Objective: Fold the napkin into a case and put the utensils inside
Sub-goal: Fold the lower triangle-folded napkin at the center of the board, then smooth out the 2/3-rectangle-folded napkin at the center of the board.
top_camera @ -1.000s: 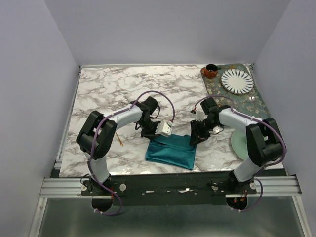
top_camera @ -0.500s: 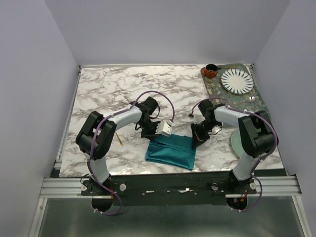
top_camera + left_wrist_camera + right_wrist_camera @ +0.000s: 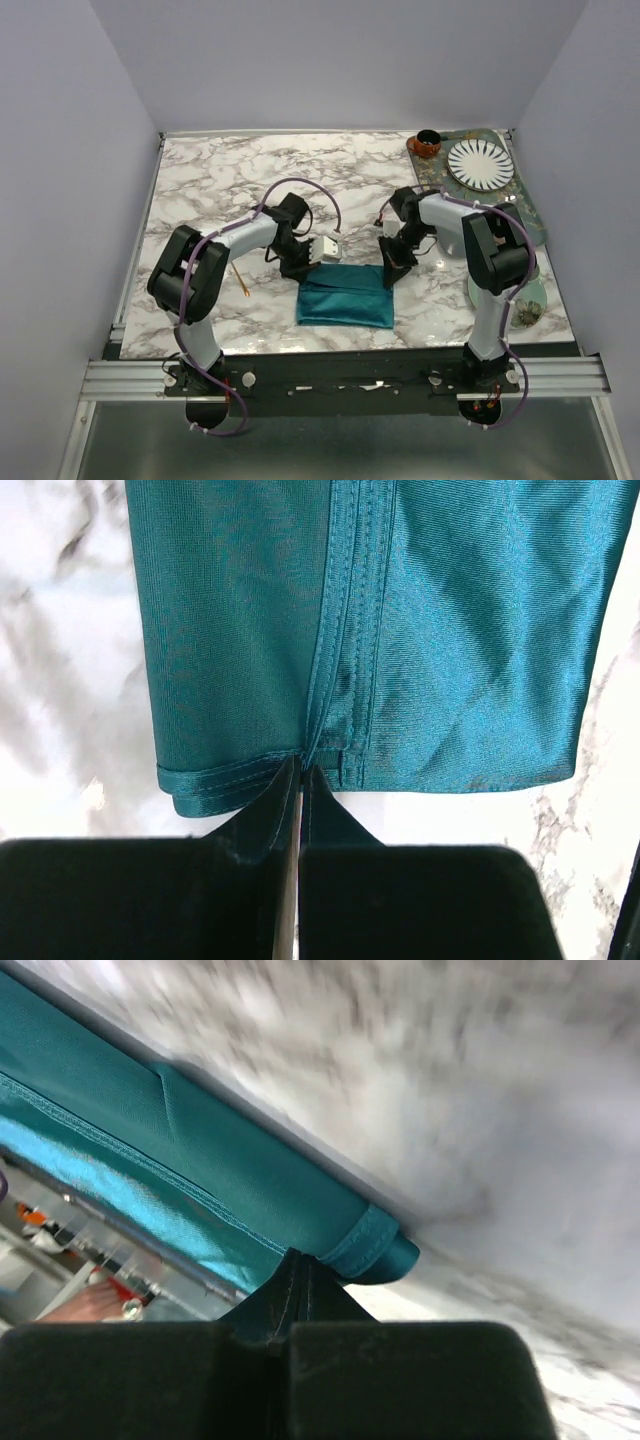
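- Now the napkin lies on the marble table, near the front edge and between the two arms, folded into a wide teal rectangle.
- The left gripper sits at the napkin's left edge. In the left wrist view its jaws are pressed together on the stitched hem, right where a seam line runs up the cloth.
- The right gripper sits at the right edge. Its wrist view is blurred, but the jaws are closed and pinch the rolled edge of the cloth near a corner.
- Both pinched spots are on the napkin's left and right edges; the near edge lies flat on the table.
- The gold utensil lies on the marble left of the napkin, apart from it and beside the left arm.
- A patterned mat covers the table's far right corner, with a striped plate on it and a brown cup at its far left corner.
- A pale green saucer lies at the right, partly under the right arm.
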You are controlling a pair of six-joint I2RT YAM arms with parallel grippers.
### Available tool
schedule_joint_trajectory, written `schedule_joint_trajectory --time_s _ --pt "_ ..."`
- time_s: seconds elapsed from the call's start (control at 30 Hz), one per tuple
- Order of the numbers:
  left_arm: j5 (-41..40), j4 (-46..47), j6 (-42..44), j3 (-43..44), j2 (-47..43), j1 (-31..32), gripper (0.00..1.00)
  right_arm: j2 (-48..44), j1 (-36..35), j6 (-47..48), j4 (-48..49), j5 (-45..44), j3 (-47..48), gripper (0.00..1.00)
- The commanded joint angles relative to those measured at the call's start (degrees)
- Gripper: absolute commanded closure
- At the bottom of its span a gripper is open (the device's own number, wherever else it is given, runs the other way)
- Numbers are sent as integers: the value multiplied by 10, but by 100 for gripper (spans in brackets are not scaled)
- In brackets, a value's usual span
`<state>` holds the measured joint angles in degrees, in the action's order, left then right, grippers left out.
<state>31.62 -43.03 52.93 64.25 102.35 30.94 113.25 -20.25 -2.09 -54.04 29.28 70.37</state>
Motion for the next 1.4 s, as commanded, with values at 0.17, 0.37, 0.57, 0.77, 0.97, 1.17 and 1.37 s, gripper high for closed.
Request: schedule_joint_trajectory --time_s 0.17,0.37,0.57,0.77,0.97,1.17,1.37 --pt "-16 17 -28 25 16 -46 94 44 1 74 53 -110 92 99" --pt "6 -9 -11 13 -16 -43 78 -7 -1 97 54 -99 59 100" --pt "48 -5 -60 19 -78 -45 64 -21 -12 121 90 -107 21 99" --pt "81 197 -435 9 -95 -50 60 -37 -13 132 123 -116 -1 100" --pt "150 549 -863 -77 -19 -52 60 -59 -14 144 162 -121 -28 100" --pt "156 759 -1051 -127 64 -51 71 -66 -13 147 180 -124 -48 99" --pt "133 732 -1058 -124 129 -57 77 -72 -13 153 184 -122 -53 99"
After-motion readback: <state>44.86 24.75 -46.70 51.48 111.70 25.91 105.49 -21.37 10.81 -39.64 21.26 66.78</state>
